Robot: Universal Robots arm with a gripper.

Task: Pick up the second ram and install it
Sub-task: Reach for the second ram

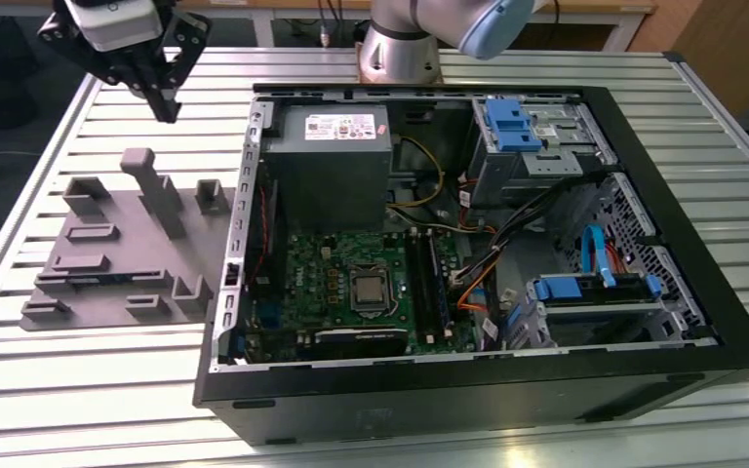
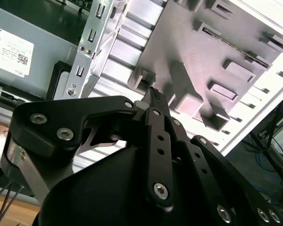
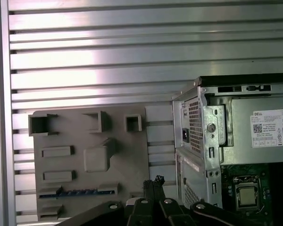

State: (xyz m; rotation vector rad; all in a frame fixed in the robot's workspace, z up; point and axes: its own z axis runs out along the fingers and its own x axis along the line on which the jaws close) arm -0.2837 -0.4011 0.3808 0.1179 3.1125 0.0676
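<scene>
The second ram is a thin blue stick lying on edge in a slot of the grey holder tray, near the tray's end. In the exterior view my gripper hangs above the slatted table just beyond the far end of the tray, on that view's left of the open computer case. Its black fingers meet at the tips with nothing between them, as both wrist views also show, gripper and gripper. The dark memory slots run beside the processor on the green motherboard.
The case lies on its side with a grey power supply, blue drive brackets and loose cables inside. Its metal wall stands right next to the tray. The arm's base is behind the case.
</scene>
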